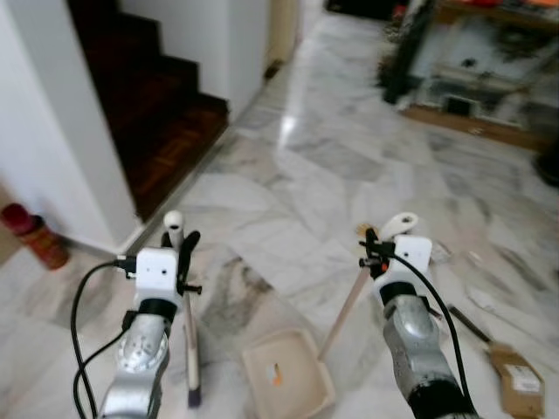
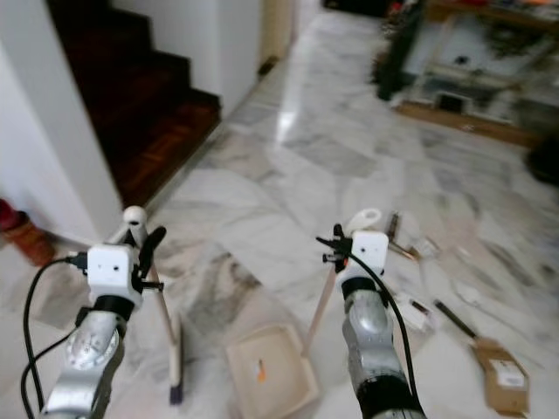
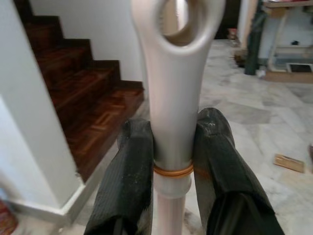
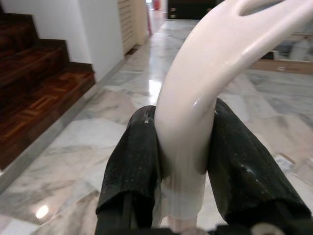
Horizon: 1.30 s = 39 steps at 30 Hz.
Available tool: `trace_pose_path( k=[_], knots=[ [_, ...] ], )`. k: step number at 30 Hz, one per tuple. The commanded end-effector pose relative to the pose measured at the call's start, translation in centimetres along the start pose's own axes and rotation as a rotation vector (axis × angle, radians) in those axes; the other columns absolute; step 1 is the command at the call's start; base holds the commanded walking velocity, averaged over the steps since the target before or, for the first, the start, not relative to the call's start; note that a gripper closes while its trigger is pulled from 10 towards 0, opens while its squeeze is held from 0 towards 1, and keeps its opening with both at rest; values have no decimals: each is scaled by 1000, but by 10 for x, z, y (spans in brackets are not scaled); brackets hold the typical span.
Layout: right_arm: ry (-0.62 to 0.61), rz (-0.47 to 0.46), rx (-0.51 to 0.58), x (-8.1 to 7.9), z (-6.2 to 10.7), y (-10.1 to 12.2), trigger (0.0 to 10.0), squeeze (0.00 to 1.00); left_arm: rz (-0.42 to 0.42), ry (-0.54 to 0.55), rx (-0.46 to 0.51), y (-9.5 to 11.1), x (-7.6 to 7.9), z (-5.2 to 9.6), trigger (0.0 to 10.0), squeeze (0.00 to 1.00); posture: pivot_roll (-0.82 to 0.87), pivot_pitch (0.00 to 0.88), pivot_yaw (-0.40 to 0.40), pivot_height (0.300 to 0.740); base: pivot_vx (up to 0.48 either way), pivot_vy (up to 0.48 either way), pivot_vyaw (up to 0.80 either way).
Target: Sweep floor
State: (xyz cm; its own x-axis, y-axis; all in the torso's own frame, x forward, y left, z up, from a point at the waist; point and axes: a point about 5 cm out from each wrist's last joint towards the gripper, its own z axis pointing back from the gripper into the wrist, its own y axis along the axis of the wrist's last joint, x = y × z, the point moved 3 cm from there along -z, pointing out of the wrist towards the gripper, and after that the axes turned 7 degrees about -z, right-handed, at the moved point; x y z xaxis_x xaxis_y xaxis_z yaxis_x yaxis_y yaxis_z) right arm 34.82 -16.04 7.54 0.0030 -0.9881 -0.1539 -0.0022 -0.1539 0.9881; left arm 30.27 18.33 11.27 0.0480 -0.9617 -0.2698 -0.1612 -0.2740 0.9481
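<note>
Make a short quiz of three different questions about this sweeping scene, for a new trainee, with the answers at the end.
1. True or false: the left tool is closed on the broom handle.
2. Multiple choice: the right tool holds the handle of which thing? A) a mop B) the dustpan C) a bucket
3. Short answer: what lies on the marble floor to the robot's right, near the right arm?

Key
1. True.
2. B.
3. Scattered litter, including a brown cardboard piece.
</note>
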Motion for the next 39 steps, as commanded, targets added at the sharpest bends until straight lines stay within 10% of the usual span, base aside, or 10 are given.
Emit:
trace_pose_path(
  k=[1, 24, 39],
  knots=[
    [-3, -14, 41, 0, -3, 10, 10000, 0, 4, 3, 31, 6, 1, -2, 10000, 0, 107, 71, -37, 740, 0, 0, -800],
    [-1, -12, 41, -1, -3, 9, 10000, 0, 17, -10, 31, 6, 3, -2, 10000, 0, 106, 56, -35, 740, 0, 0, -800],
    [13, -22, 58, -9, -2, 10, 10000, 0, 53, -24, 30, 5, 9, -3, 10000, 0, 106, 30, -37, 740, 0, 0, 0]
  ],
)
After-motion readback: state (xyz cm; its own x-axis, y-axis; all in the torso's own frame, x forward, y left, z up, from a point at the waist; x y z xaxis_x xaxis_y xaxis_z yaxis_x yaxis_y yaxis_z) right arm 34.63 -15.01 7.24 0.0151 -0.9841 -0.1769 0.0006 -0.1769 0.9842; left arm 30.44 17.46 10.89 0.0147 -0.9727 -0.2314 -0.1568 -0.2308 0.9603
